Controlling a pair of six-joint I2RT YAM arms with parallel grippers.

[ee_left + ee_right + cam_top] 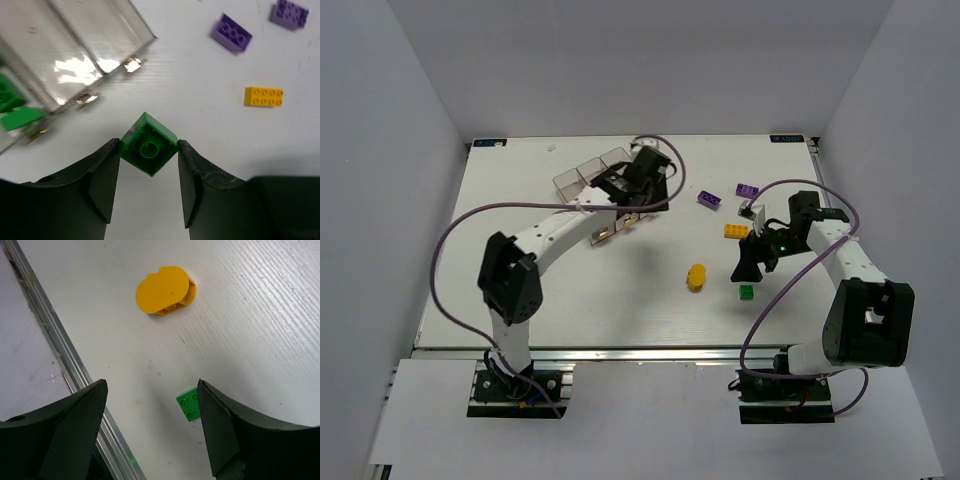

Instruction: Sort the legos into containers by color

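Dark fingers of the left claw fill the bottom of its wrist view, clenched on a green brick whose hollow underside faces the lens. The brick is carried corner-first, with the containers lying at 10 o'clock from it. One bin there already shows green pieces, so I judge this brick is bound for that same compartment. Small tan labels sit on the bins' short ends; no writing on them can be read.

The right claw is released, its jaws spread wide with nothing between them. It hangs above a small green lego on the tabletop, probably lining up the next pick of that color. A yellow oval piece lies at 12 o'clock from it, apart from the green one.

Seen from above, the bins sit at 11 o'clock on the tabletop. The unsorted pieces are spread around 2 to 3 o'clock: two purple bricks and a yellow rectangular brick, each lying by itself.
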